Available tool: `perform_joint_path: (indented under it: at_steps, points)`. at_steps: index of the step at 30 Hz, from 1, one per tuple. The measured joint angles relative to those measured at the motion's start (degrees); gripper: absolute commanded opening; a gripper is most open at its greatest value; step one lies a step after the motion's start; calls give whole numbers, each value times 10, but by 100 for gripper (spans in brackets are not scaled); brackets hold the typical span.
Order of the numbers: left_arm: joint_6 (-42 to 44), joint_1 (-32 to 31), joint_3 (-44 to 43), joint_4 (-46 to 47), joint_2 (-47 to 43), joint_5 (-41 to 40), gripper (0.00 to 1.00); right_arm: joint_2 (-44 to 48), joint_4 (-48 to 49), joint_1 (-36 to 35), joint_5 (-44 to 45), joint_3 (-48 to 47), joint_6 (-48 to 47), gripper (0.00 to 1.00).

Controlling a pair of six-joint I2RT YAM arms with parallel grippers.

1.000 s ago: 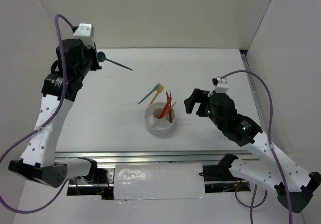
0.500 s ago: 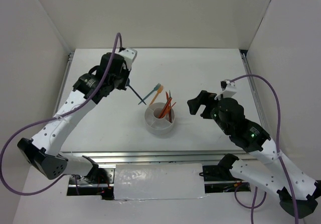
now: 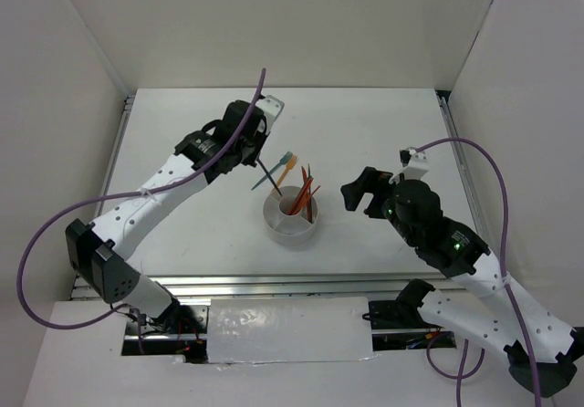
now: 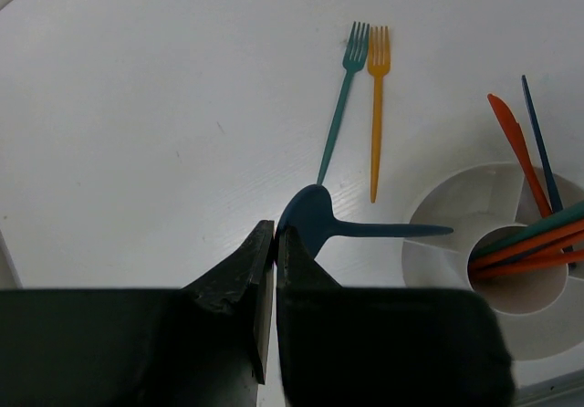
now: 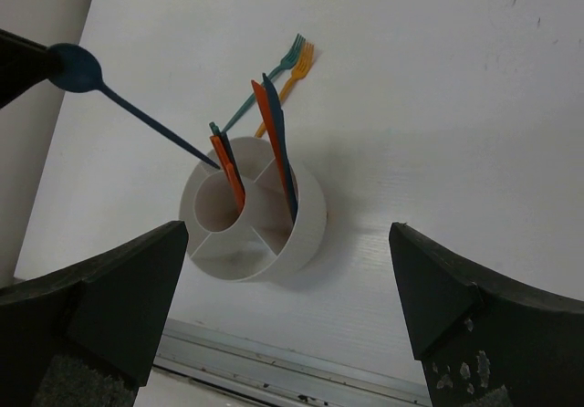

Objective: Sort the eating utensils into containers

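Blue spoon (image 4: pixel 310 222) seemingly over holder (image 4: pixel 456 193) rim

The left arm (image 3: pixel 155 197) stretches from its base forward and to the right, with the wrist turned downward. The left gripper (image 4: pixel 276 234) is closed, its jaws almost touching, and it pinches the bowl of a blue spoon (image 4: pixel 310 220). The right arm (image 3: pixel 456 247) is bent at the elbow (the wrist points to the left). The right gripper (image 3: pixel 359 191) is spread wide and holds nothing.

Rim of blue spoon (image 4: pixel 317 223) behind left tool (image 4: pixel 276 235)
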State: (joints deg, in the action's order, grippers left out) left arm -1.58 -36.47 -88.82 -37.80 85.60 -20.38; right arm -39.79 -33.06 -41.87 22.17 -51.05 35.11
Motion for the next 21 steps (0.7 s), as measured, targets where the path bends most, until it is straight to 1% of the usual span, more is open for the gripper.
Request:
perform_joint_path:
  at_steps: [8,14,15,17,19,20,21]
  points:
    - [18,-3,0,28,54,-8,0,9,0,0,5,9,0,100]
    - [26,-8,0,36,90,4,1,9,-7,0,12,9,0,100]
    - [27,-9,-5,33,97,8,10,9,-8,0,13,9,0,100]
    - [27,-12,-27,25,117,15,17,12,-9,0,15,9,0,100]
    - [28,-15,-51,19,139,19,28,15,-9,0,19,9,0,100]
    - [29,-17,-60,17,147,21,34,15,-9,0,20,9,0,100]
    - [29,-18,-66,17,152,21,45,15,-9,0,21,9,0,100]
